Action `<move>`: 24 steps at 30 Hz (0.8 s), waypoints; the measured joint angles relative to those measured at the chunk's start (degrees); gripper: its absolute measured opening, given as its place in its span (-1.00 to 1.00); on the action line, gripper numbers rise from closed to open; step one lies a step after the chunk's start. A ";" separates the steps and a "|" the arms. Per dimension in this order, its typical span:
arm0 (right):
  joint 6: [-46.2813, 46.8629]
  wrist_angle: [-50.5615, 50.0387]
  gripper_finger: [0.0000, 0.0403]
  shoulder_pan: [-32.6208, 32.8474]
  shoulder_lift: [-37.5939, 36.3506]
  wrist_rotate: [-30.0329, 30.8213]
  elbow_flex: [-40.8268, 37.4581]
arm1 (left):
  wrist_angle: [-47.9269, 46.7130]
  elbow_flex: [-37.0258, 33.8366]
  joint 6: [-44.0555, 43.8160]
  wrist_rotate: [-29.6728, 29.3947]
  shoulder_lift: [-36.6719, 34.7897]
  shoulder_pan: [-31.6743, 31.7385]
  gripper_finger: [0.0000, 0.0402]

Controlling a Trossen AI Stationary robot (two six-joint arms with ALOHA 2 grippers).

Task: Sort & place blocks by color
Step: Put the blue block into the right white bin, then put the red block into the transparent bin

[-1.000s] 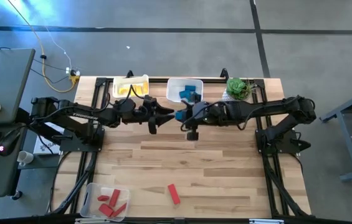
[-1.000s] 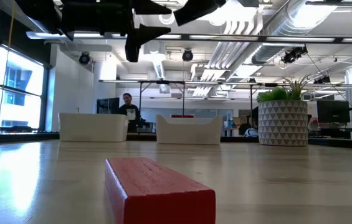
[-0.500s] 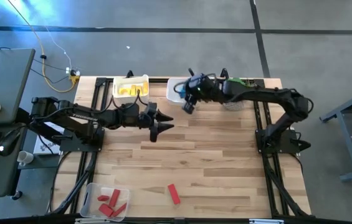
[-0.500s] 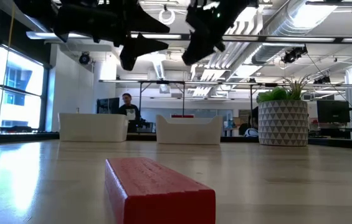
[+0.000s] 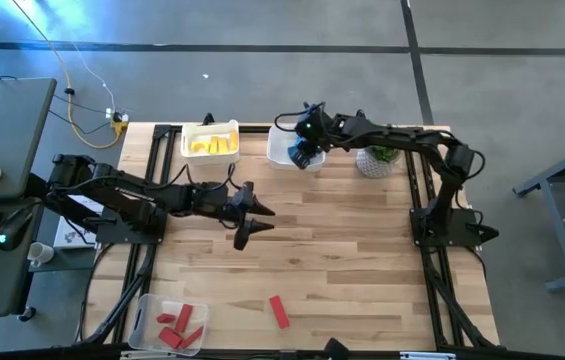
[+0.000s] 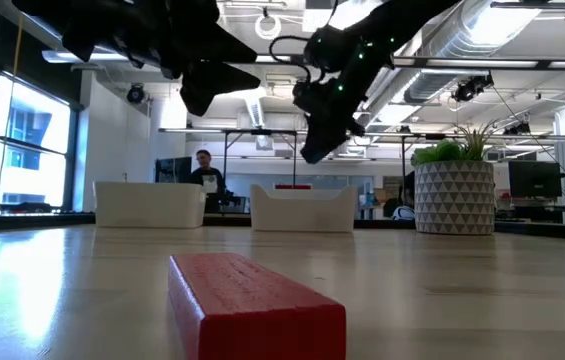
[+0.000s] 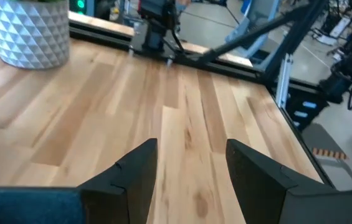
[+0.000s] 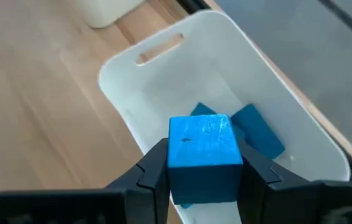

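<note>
My right gripper (image 5: 304, 153) is shut on a blue cube (image 8: 202, 155) above the white bin (image 8: 163, 87) at the table's far edge. At least three more blue blocks (image 8: 258, 132) lie on that bin's floor. My left gripper (image 5: 248, 224) hovers open over the middle of the table, with bare wood between its fingers (image 7: 191, 163). A red block (image 5: 278, 311) lies flat on the table near the front edge, large in the low view (image 6: 252, 305). My right gripper pinches the blue cube by two opposite side faces (image 8: 174, 163) between its two fingers. The fingers slant downward toward the table's near edge. The cube is lifted clear and sits squarely in the hold above the inside of the white bin.
A white bin with yellow blocks (image 5: 209, 141) stands at the far edge, left of the blue one. A bin with several red blocks (image 5: 172, 324) sits at the near left corner. A potted plant (image 5: 377, 158) stands at the far right.
My right gripper has swung from the table's middle toward the far edge and come down over the bin of blue blocks, rolling as it went, with the blue cube in its fingers. My left gripper has drifted toward the near edge and sunk a little, still open.
</note>
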 joint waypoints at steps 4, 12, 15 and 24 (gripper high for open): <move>0.48 -1.48 -0.47 -0.94 1.84 -0.83 0.00 | -1.22 0.00 -1.49 -0.20 0.00 -0.96 -0.10; 0.30 -2.70 -0.15 -0.92 3.45 0.76 0.00 | -5.92 0.00 -7.79 -4.68 0.00 -1.41 -0.10; 0.33 -2.94 -0.06 -0.49 3.18 3.13 0.00 | -7.83 0.00 -9.41 -7.29 0.00 -1.41 -0.10; 8.07 -11.33 -0.01 1.20 2.28 -2.47 3.87 | -15.69 0.00 -11.04 -12.38 -4.31 -1.37 -0.10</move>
